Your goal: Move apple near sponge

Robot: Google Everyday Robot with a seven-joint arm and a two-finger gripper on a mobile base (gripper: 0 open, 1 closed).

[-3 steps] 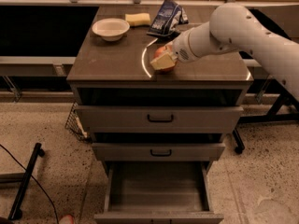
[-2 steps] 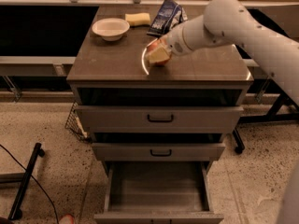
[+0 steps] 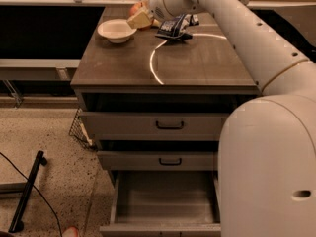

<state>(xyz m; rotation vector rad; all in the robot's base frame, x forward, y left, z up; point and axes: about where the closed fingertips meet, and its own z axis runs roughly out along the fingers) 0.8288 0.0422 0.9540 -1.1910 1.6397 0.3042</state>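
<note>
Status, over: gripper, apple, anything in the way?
Gripper at table's far edge, behind bowl. Apple at gripper, beside sponge. Snack bag just right, not blocking.

My pincer [image 3: 143, 14] reaches the tabletop's [image 3: 197, 63] far edge, between the white bowl [image 3: 117, 31] and the snack bag [image 3: 173, 27], with the apple [image 3: 134, 8] held in it.

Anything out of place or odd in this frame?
Only the bottom drawer stands out: it is pulled open. On top, the gripper is at the far edge beside the white bowl; nothing looks spilled or tipped.
</note>
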